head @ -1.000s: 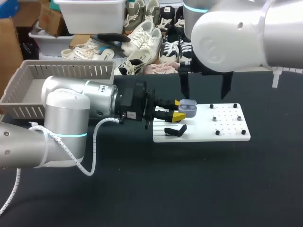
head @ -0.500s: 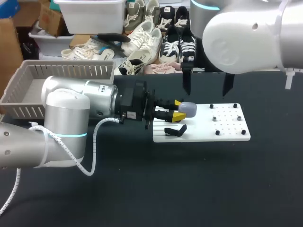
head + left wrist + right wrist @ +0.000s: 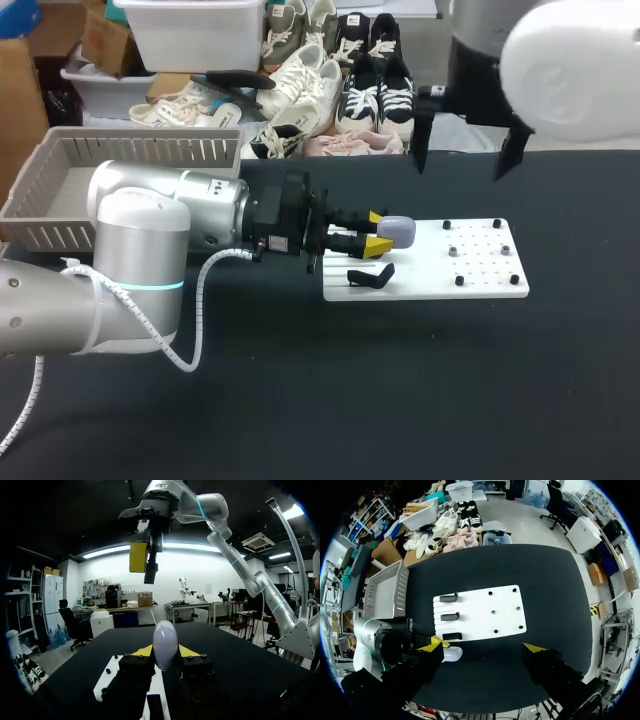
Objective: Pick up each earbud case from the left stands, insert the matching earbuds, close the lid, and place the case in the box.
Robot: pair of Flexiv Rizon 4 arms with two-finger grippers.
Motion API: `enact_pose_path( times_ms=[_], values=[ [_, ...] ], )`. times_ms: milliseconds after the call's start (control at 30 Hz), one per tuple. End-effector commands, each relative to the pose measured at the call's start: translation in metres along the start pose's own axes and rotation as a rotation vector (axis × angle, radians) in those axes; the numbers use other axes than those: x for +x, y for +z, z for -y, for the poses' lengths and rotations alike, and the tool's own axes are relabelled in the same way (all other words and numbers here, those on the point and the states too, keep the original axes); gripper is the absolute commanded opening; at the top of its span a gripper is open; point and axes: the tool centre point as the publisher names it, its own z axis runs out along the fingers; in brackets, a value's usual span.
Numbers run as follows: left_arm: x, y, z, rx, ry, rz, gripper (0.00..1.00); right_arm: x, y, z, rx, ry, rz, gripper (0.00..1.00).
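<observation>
Case (image 3: 398, 231): pale lilac, lid down, over the board's (image 3: 480, 285) left edge, clamped between the yellow tips of the left gripper (image 3: 377, 232), which lies level and comes in from the board's left
Stand (image 3: 369, 275): black, on the board's near-left corner, just beside the case
Right gripper (image 3: 460, 172): fingers spread wide, holding nothing, high above the board
Basket (image 3: 60, 190): grey, slatted, well left of the board

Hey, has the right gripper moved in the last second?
Yes. The right gripper has risen and shifted rightward, away from the earbud case at the white board's left end.
</observation>
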Motion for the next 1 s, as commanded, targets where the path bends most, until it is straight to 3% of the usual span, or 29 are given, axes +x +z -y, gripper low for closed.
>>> enact_pose_path(
  times_ms=[33, 200, 400, 600, 867, 1000],
  values=[
    [-0.007, -0.008, -0.001, -0.012, -0.007, 0.003, 0.0, 0.025, -0.021, 0.026, -0.118, -0.013, 0.136, 1.0],
    [-0.025, -0.038, -0.003, -0.091, -0.02, 0.008, 0.0, 0.025, -0.021, 0.026, -0.118, -0.013, 0.136, 1.0],
    [-0.036, -0.089, -0.013, -0.221, -0.022, -0.088, 0.0, 0.025, -0.021, 0.026, -0.118, -0.013, 0.136, 1.0],
    [-0.048, -0.143, -0.03, -0.424, 0.008, -0.179, 0.0, 0.025, -0.021, 0.026, -0.118, -0.013, 0.136, 1.0],
    [-0.038, -0.211, -0.065, -0.638, -0.049, -0.306, 0.0, 0.025, -0.021, 0.026, -0.118, -0.013, 0.136, 1.0],
    [-0.024, -0.242, -0.082, -0.698, -0.089, -0.404, 0.0, 0.025, -0.021, 0.026, -0.118, -0.013, 0.136, 1.0]
  ],
)
